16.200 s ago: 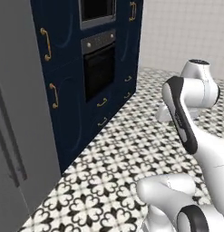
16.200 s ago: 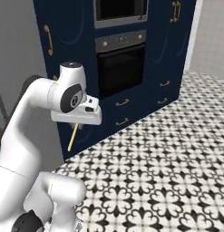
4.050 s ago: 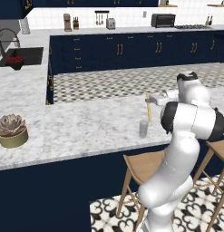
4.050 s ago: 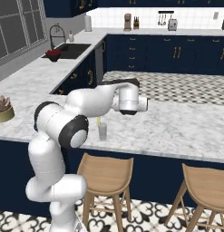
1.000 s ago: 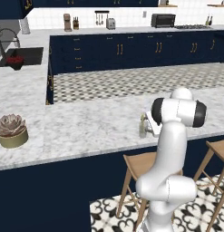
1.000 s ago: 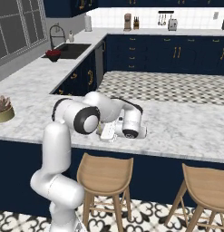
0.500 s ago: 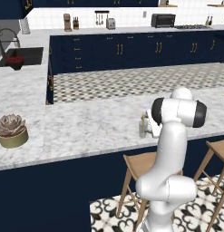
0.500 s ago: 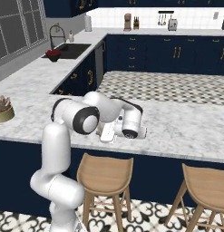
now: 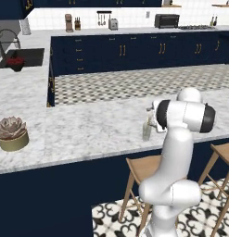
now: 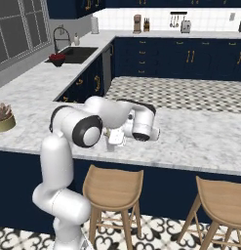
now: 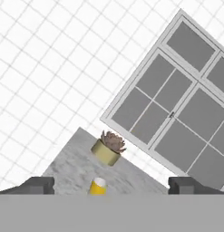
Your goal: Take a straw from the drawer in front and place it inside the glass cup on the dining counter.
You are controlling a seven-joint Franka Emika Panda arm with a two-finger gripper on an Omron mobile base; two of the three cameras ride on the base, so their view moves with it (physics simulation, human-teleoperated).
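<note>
The white arm folds low over the near edge of the dining desk (image 9: 88,134), a long white-grey marbled top on a navy base with wooden stools (image 10: 113,187) tucked under it. In the left base view the glass cup (image 9: 147,131) stands on the marble just beside the arm's dark joint, close to the desk's near edge; the thin pale straw (image 9: 149,121) rises out of its top, leaning slightly. In the right base view the cup is mostly hidden behind the arm's wrist, and I cannot make out the straw there.

The end effector (image 11: 111,186) is released: in the hand view its two dark fingertips (image 11: 38,186) stand far apart at the bottom corners with nothing held between them. That view is rolled, looking along the marble towards the gold-potted succulent (image 11: 109,148), with a grey-paned window (image 11: 177,108) behind it. A small yellow tip with a pale top (image 11: 98,186) pokes up at the lower edge between the fingertips; it may be the straw's end, though I cannot tell for sure.

The succulent (image 9: 11,134) sits at the far left of the desk, well apart from the cup. Beyond, a black sink (image 10: 73,54) with a red bowl lies in the back counter
</note>
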